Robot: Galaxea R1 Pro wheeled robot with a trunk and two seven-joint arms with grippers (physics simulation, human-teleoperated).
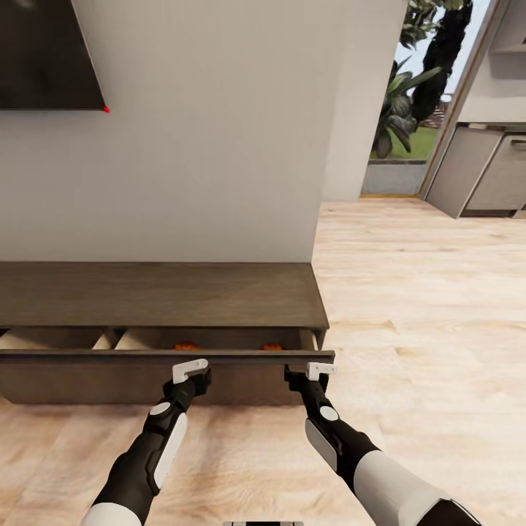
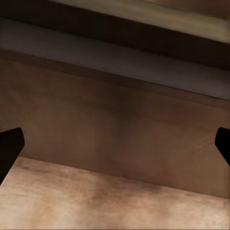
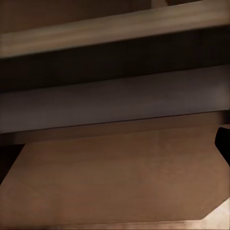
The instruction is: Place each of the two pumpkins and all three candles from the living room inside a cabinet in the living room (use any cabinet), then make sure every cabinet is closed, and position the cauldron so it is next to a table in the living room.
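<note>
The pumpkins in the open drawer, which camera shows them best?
The head view. Both pumpkins peek as orange tops over the pulled-out front of the cabinet, just beyond the two grippers. The left and right wrist views look close-up at the dark drawer front and pale floor; no orange shows in them.

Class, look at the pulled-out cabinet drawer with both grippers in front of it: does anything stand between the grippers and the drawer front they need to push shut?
Nothing visible does. The left gripper and right gripper sit right at the drawer front, with no object between. Two pumpkins lie inside the drawer, behind the front, not in the way.
</note>
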